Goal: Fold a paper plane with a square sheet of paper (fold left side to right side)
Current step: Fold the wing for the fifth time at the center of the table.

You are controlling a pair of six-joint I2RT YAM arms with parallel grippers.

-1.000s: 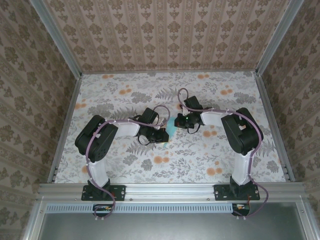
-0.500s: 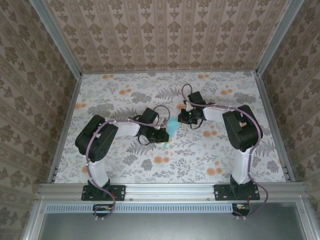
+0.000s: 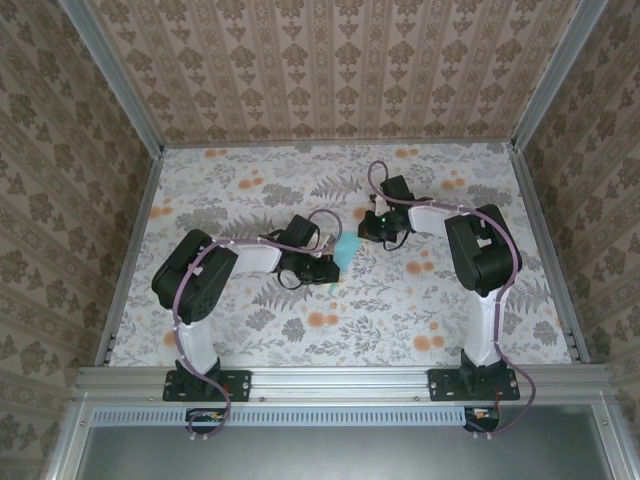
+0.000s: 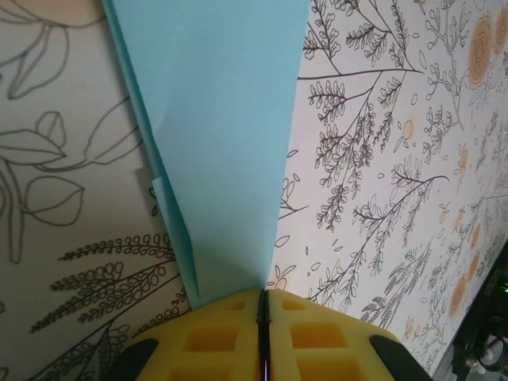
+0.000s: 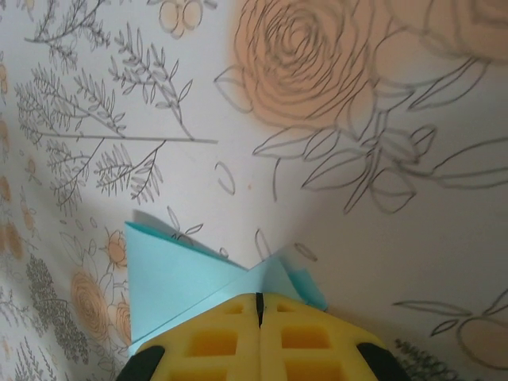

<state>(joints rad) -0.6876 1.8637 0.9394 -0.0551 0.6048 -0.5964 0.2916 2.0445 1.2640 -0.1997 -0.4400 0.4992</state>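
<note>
our right gripper [image 5: 259, 295] has drawn back toward the worktop's [image 3: 450, 300] far right corner, pads closed with a corner of the paper running up to them; our left gripper [image 4: 263, 295] pinches the folded turquoise paper [image 4: 222, 143] mid-worktop, so that fold looks done

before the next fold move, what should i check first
1. left gripper shut: ok, its pads meet at the seam.
2. left gripper on the paper: ok, the narrow end runs up to the pads; whether it is pinched or pressed, cannot tell.
3. right gripper shut: ok.
4. right gripper holding the paper: cannot tell, a corner disappears behind it.
5. layers lined up: not ok, a lower layer peeks out along the left edge in the left wrist view.
6. paper flat on the table: cannot tell.
</note>
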